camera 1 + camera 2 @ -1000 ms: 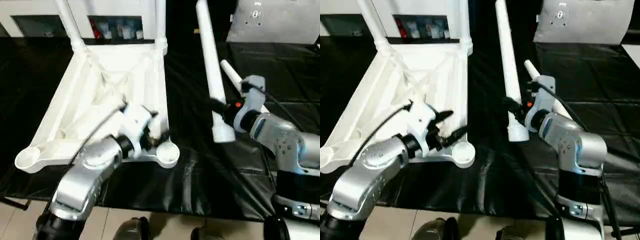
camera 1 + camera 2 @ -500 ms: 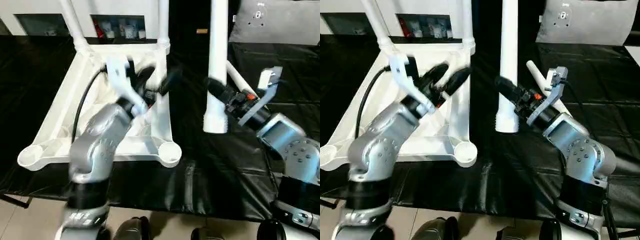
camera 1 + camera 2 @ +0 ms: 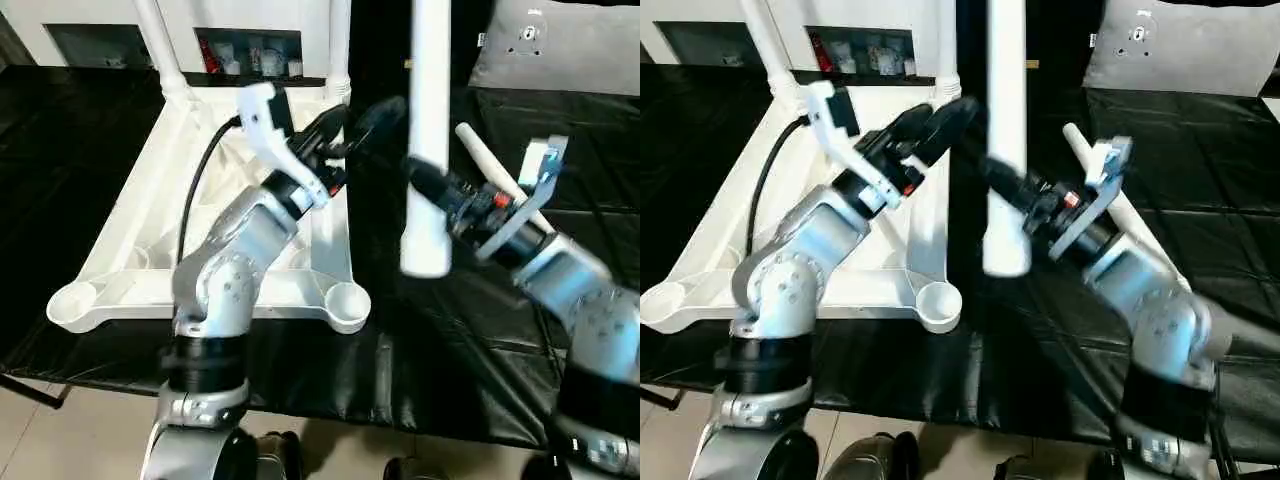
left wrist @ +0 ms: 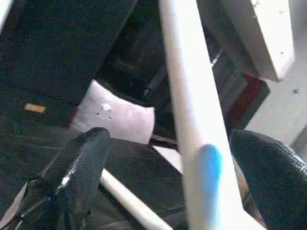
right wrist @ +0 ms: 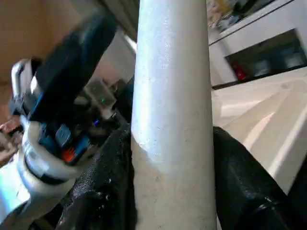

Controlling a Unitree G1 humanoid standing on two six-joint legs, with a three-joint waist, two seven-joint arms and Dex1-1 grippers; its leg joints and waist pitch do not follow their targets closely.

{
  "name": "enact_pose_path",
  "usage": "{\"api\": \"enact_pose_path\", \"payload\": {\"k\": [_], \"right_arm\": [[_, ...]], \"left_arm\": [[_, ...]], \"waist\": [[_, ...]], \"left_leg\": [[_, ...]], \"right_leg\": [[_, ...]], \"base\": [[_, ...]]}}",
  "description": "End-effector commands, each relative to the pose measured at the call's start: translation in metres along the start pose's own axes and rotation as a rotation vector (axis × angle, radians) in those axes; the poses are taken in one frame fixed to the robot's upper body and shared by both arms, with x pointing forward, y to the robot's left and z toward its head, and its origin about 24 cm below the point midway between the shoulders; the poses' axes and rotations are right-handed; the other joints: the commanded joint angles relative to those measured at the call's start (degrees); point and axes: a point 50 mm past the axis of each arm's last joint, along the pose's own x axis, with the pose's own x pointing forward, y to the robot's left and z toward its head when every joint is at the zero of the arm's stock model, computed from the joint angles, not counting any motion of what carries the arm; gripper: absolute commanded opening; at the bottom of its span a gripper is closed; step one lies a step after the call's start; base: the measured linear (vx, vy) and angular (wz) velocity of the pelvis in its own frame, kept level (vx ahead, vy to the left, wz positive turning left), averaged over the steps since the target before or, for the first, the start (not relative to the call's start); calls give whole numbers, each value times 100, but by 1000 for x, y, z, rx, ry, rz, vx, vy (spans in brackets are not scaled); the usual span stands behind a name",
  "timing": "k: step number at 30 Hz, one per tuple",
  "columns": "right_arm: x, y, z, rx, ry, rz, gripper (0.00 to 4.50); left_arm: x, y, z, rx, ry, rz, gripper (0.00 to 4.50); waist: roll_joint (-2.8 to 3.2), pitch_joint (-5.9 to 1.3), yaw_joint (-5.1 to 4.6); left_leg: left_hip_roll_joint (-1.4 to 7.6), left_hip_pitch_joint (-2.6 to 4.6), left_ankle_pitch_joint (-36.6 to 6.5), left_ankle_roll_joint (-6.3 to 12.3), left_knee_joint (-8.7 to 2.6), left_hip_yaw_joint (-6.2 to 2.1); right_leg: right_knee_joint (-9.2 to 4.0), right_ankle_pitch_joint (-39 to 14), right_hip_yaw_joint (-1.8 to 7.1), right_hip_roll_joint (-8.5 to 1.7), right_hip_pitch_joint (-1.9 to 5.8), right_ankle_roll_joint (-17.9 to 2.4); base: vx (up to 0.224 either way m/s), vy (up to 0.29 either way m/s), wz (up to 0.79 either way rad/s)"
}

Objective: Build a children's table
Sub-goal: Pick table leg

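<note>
right tool (image 3: 425, 180): clamped low on upright white leg (image 3: 428, 150), long axis vertical, open end hanging above the bench (image 3: 450, 330) | left tool (image 3: 350, 125): fingers apart, beside the leg, nearer the tabletop | upturned tabletop (image 3: 200, 250) on bench, free near socket (image 3: 345, 300) left of leg | left wrist view: leg passes between spread fingers, untouched

The black-covered worktable (image 3: 440, 330) bears the upturned tabletop (image 3: 130, 270) and apparently a loose leg (image 3: 490, 172).

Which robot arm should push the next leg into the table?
Probably the left. The right gripper already clamps an upright white leg, beside the upside-down tabletop. The left gripper is open and set to take over the leg.
</note>
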Motion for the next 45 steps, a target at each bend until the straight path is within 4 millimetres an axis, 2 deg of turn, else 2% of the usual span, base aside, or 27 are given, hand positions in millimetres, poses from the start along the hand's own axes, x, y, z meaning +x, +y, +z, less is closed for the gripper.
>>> {"api": "enact_pose_path", "payload": {"k": [1,2,3,5,6,9,10,12,13,15,18,21,26,28,38,45], "right_arm": [[3,9,6,-90,-16,33,186],[3,9,6,-90,-16,33,186],[9,16,2,-210,10,27,186],[11,18,1,-242,14,18,186],[15,18,-1,-301,9,-11,186],[19,17,-3,-367,-1,-50,186],[23,15,-3,-420,-34,-100,186],[27,12,-3,-517,-86,-176,186],[27,12,-3,-522,-90,-182,186],[29,12,-3,-543,-110,-204,186],[29,12,-3,-555,-121,-211,186],[30,12,-6,-598,-121,-227,186],[32,11,-9,-618,-142,-236,186],[33,10,-10,-623,-144,-236,186],[34,9,-11,-634,-151,-236,186],[33,8,-11,-642,-149,-234,186]], "left_arm": [[4,-4,-1,-8,15,-27,450],[4,-4,-1,-8,15,-27,450],[7,-3,-3,9,18,-8,450],[7,-3,-3,18,18,-2,450],[8,-3,-4,29,19,-6,450],[9,-4,-4,47,19,-8,450],[10,-5,-5,71,21,-3,423],[12,-9,-9,98,25,6,416],[13,-10,-10,100,25,5,416],[14,-15,-13,106,21,0,380],[15,-17,-15,106,16,6,363],[19,-21,-20,180,-2,45,339],[21,-23,-22,265,-14,60,304],[21,-23,-22,267,-16,66,277],[21,-22,-23,272,-26,69,211],[21,-23,-25,255,-27,62,199]], "waist": [[-147,-600,28],[-153,-599,24],[-117,-590,36],[-139,-590,21],[-114,-586,22],[-118,-587,0],[-116,-586,-1],[-115,-581,-24],[-114,-587,-20],[-95,-573,-22],[-98,-587,-26],[-83,-577,-37],[-89,-570,-45],[-89,-564,-51],[-79,-570,-47],[-86,-575,-48]], "left_leg": [[499,161,-436,509,-341,-165],[500,167,-522,477,-349,-166],[512,172,-602,418,-357,-174],[511,177,-666,353,-373,-175],[516,172,-724,320,-381,-180],[510,180,-813,290,-391,-182],[510,181,-833,303,-391,-188],[519,178,-905,261,-401,-178],[522,181,-926,252,-402,-181],[517,185,-995,279,-411,-181],[516,171,-907,395,-399,-188],[529,173,-994,452,-401,-194],[532,175,-1161,395,-418,-196],[529,183,-1232,363,-423,-194],[531,179,-1346,326,-436,-195],[528,177,-1276,363,-427,-188]], "right_leg": [[-402,-105,194,-402,238,-1469],[-415,-214,195,-404,240,-1445],[-428,-322,196,-410,226,-1418],[-428,-325,205,-400,234,-1374],[-439,-380,203,-394,210,-1346],[-438,-364,206,-389,208,-1355],[-434,-352,208,-392,215,-1364],[-447,-382,212,-394,189,-1349],[-443,-380,210,-402,196,-1350],[-444,-343,213,-380,195,-1363],[-419,-66,208,-387,217,-1412],[-438,-93,210,-386,217,-1402],[-454,-278,212,-392,215,-1354],[-458,-343,213,-384,206,-1359],[-457,-364,213,-386,195,-1359],[-450,-289,215,-387,196,-1374]], "base": [[0,0,0],[0,0,0],[0,0,0],[0,0,0],[0,0,0],[0,0,0],[0,0,0],[0,0,0],[0,0,0],[0,0,0],[0,0,0],[0,0,0],[0,0,0],[0,0,0],[0,0,0],[0,0,0]]}}
